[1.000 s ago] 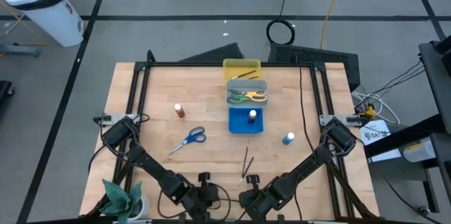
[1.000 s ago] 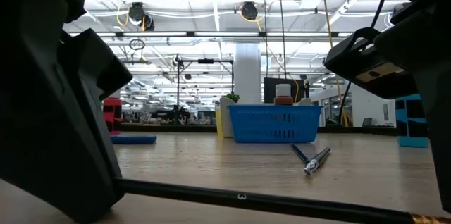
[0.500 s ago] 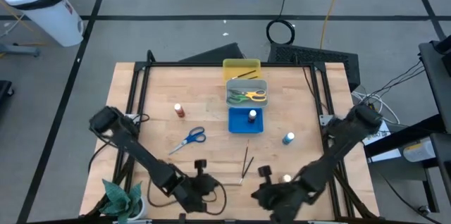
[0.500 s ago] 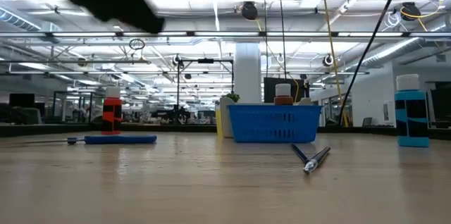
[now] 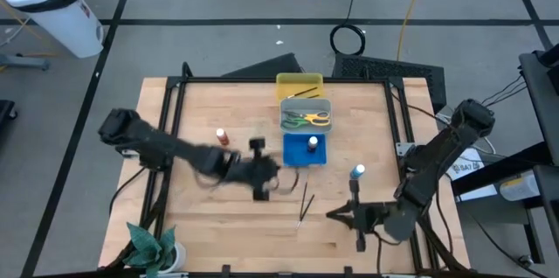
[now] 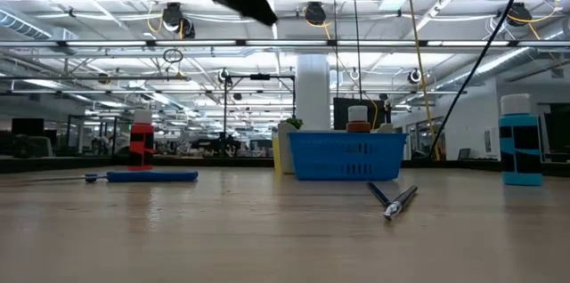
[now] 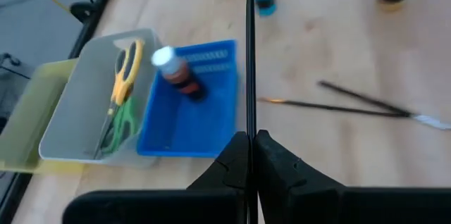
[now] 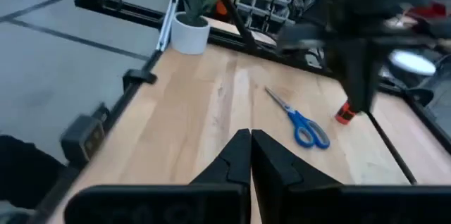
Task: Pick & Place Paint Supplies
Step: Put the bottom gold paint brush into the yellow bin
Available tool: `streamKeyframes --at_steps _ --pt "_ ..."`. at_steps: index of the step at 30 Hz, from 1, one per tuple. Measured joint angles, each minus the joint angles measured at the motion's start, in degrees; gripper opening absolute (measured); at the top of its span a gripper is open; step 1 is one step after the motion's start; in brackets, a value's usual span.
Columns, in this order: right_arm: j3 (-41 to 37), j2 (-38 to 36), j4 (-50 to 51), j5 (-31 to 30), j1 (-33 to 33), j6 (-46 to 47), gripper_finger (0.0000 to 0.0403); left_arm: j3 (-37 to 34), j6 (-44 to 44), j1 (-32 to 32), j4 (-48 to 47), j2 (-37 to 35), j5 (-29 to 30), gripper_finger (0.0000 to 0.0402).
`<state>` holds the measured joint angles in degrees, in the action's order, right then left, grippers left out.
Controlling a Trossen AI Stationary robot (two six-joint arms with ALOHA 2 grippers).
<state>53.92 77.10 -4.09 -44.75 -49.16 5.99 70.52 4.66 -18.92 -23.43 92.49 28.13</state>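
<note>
A thin brush [image 7: 249, 55] is pinched in the left gripper [image 7: 251, 146], held above mid-table just beside the blue tray [image 5: 305, 150]. Its long axis points straight ahead of the fingers. The right gripper [image 8: 250, 146] is pressed together, well apart.

You will find hardly any legible text, label, brand, number or sign in any of the current views. The small paint bottles — the blue one [image 6: 520, 139] and the red one [image 6: 141, 143] in the low view — carry bands on their bodies, but no lettering on them can be read. A white sheet with dark print [image 5: 465, 165] lies off the table's right edge in the high view — its characters read roughly "SAT".
</note>
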Motion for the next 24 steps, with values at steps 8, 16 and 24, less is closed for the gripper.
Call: streamKeyframes --at_steps 8,16,24 --pt "-10.7 -7.4 -9.2 -0.1 0.9 -5.3 0.0000 0.0 -14.6 23.8 6.3 0.1 -24.4 0.0011" --pt "-13.6 -11.4 -9.5 -0.2 4.6 -8.6 0.0000 0.0 -14.5 45.6 17.1 4.7 -40.0 0.0010" --pt "-13.7 -13.6 -9.4 0.0 10.6 -14.3 0.0000 0.0 -9.9 52.0 26.5 14.7 -47.2 0.0015"
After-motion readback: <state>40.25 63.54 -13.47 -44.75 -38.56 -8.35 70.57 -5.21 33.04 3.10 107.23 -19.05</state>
